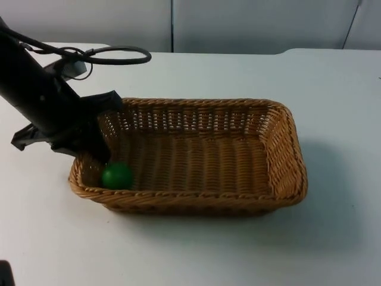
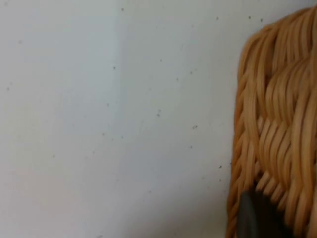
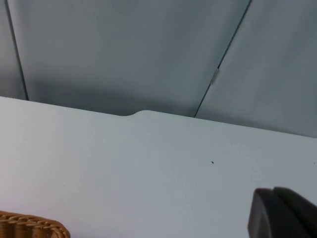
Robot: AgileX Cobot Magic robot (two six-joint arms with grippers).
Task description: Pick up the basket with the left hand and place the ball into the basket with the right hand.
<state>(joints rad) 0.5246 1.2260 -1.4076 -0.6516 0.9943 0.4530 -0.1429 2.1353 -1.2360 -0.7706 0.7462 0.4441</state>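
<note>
Ball point(image 1: 117, 176), green, lies inside the wicker basket point(image 1: 238, 202) at its left end, partly hidden behind the near rim. Just behind it the left gripper point(image 1: 95, 152) is clamped on the basket's left wall, its fingertips hidden by the weave. The right gripper point(image 3: 285, 213) is closed. White table point(image 1: 196, 250) meets a grey partition wall point(image 1: 250, 24).

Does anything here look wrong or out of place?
Nothing stands out. The green ball lies inside the wicker basket, near the end wall that the left pincer grips. The basket looks undamaged.
</note>
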